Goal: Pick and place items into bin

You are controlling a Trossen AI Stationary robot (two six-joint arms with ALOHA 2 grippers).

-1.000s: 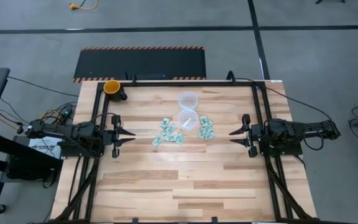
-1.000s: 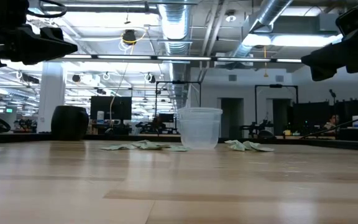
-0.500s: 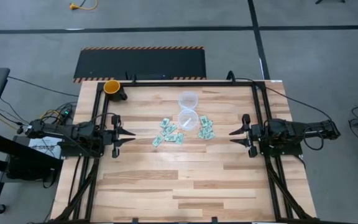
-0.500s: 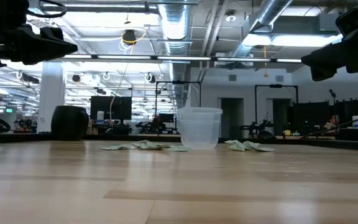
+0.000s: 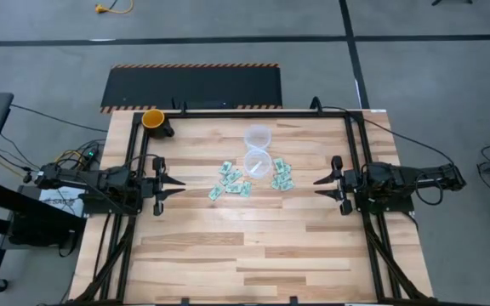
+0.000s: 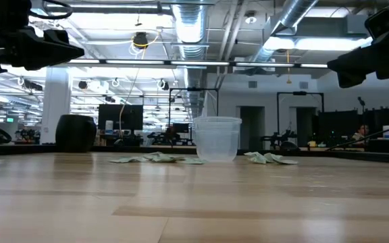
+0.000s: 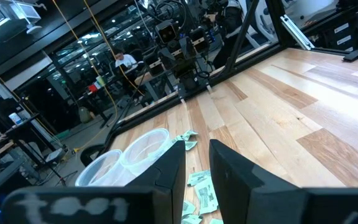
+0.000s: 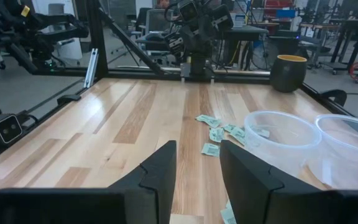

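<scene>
Packets (image 5: pixel 247 180) lie scattered mid-table, touching and beside two clear cups (image 5: pixel 258 150). Left gripper (image 5: pixel 177 184) and right gripper (image 5: pixel 321 184) wait at opposite table edges, jaws slightly spread, empty. Better to start with an outlying packet, pinching low; cups crowd the rest. A dark cup (image 5: pixel 153 119) stands well apart.

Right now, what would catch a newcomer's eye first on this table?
Probably the two clear plastic cups near the table's middle, with small green-and-white packets scattered on the wood around the nearer cup. Next, the left gripper and right gripper, open and empty, facing each other from opposite edges.
</scene>
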